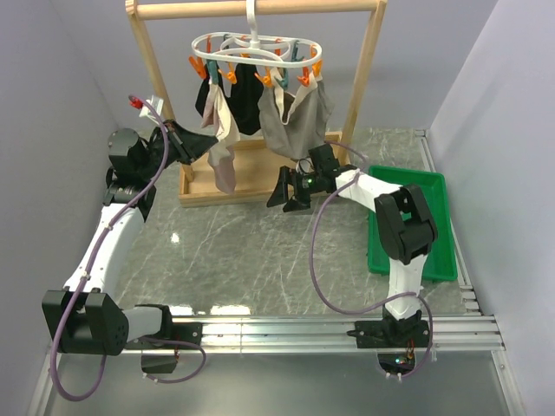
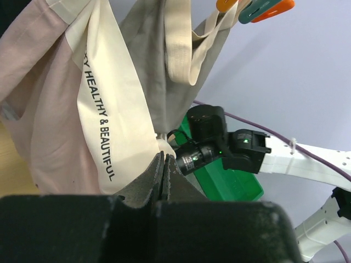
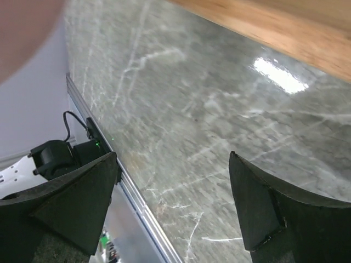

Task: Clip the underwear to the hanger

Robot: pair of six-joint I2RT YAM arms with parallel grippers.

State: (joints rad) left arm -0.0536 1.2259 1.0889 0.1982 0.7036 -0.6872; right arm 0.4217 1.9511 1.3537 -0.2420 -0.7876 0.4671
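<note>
The white hanger (image 1: 257,50) with orange and teal pegs hangs from the wooden rack's top bar. The pink-beige underwear (image 1: 225,152) dangles from its left side, in front of a black garment (image 1: 247,108) and left of a grey-taupe garment (image 1: 295,121). My left gripper (image 1: 212,143) is shut, pinching the lower end of the cream waistband (image 2: 109,104), printed "HEALTHY & BEAUTIFUL", at its tips (image 2: 163,158). The pink fabric (image 2: 44,126) hangs to the left. My right gripper (image 1: 289,201) is open and empty, low over the table below the grey-taupe garment; its fingers (image 3: 82,203) frame bare marble.
The wooden rack frame (image 1: 368,78) stands at the back on a wooden base (image 1: 243,186). A green tray (image 1: 408,221) lies at the right and also shows in the left wrist view (image 2: 230,183). A metal rail (image 1: 329,329) runs along the near edge.
</note>
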